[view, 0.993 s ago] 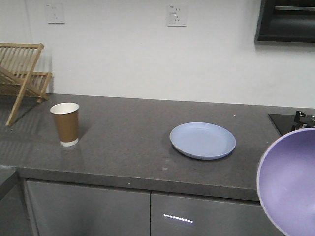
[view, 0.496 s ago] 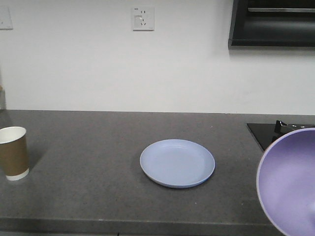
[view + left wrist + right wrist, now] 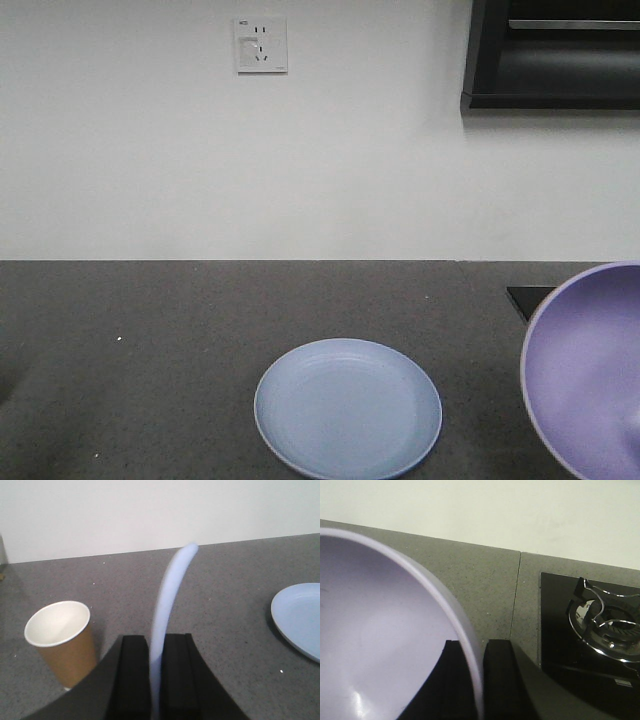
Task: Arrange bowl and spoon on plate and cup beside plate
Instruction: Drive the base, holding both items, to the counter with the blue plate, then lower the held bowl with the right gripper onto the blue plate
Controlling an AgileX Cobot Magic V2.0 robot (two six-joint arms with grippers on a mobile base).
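Note:
The light-blue plate (image 3: 348,408) lies flat on the dark counter, low in the front view, and shows at the right edge of the left wrist view as the plate (image 3: 300,617). My right gripper (image 3: 479,647) is shut on the rim of the lavender bowl (image 3: 380,630), which is held tilted in the air; the bowl (image 3: 590,370) fills the front view's right edge. My left gripper (image 3: 155,640) is shut on the pale spoon (image 3: 167,595), which sticks up and curves away above the counter. The brown paper cup (image 3: 62,640) stands upright just left of the left gripper.
A black cooktop with a metal burner (image 3: 605,625) is set into the counter to the right of the bowl; its corner (image 3: 530,298) shows in the front view. A dark cabinet (image 3: 555,55) hangs at top right. A white wall with an outlet (image 3: 260,45) backs the counter.
The front view has moved closer and rightward: the cup and rack have slid out on the left, and the plate sits lower and nearer. The bowl keeps its place at the frame's right edge.

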